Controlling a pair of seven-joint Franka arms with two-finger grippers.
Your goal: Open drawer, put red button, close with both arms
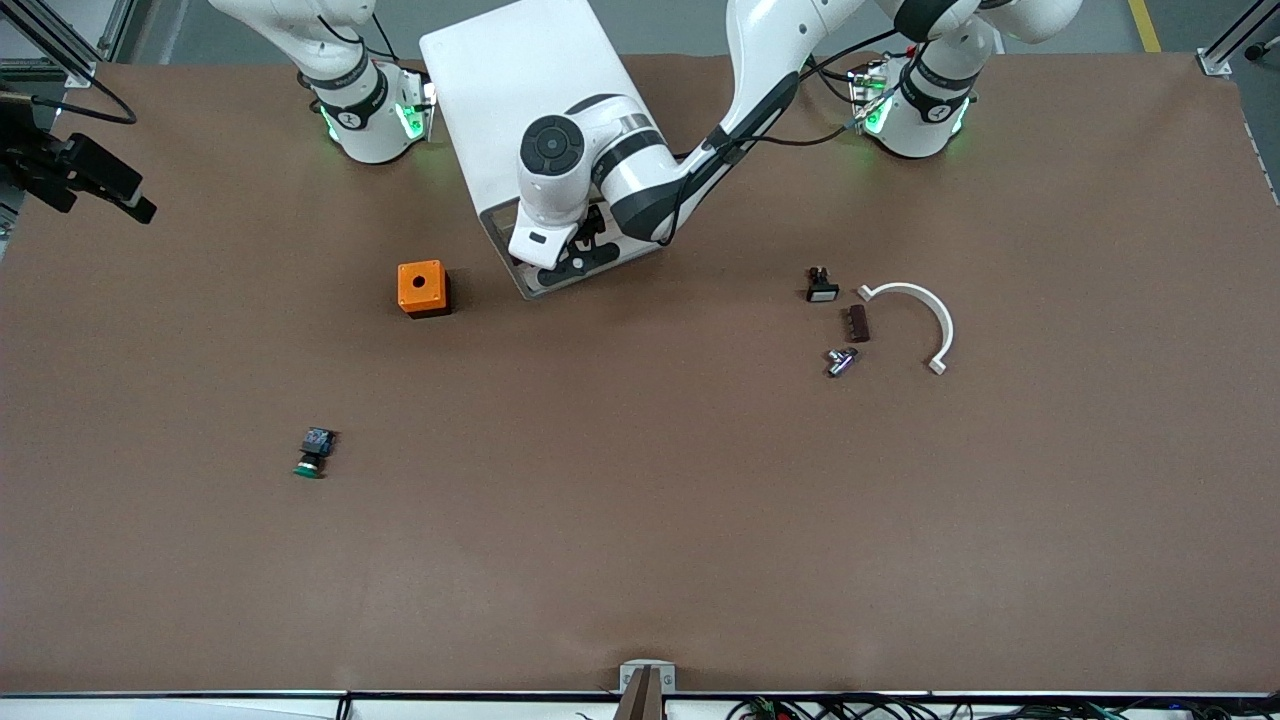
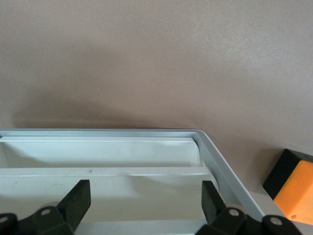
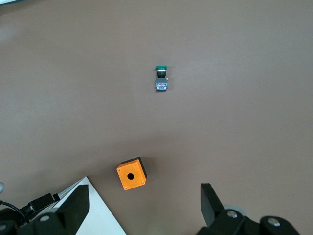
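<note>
The white drawer cabinet (image 1: pixel 510 100) stands on the table between the two arm bases, its front toward the front camera. My left gripper (image 1: pixel 578 252) is at the drawer front (image 2: pixel 98 152). Its black fingers (image 2: pixel 78 200) stand open to either side of a white crossbar and hold nothing. The drawer does not stick out from the cabinet. My right gripper (image 3: pixel 144 208) is open and empty, high over the table beside the cabinet and the orange box (image 3: pixel 131 175). It shows in the front view. The red button is out of view.
The orange box (image 1: pixel 422 288) with a hole sits beside the cabinet toward the right arm's end. A green-capped button (image 1: pixel 315 452) lies nearer the front camera. Toward the left arm's end lie a black part (image 1: pixel 822 286), a brown block (image 1: pixel 858 323), a metal fitting (image 1: pixel 840 360) and a white curved bracket (image 1: pixel 925 315).
</note>
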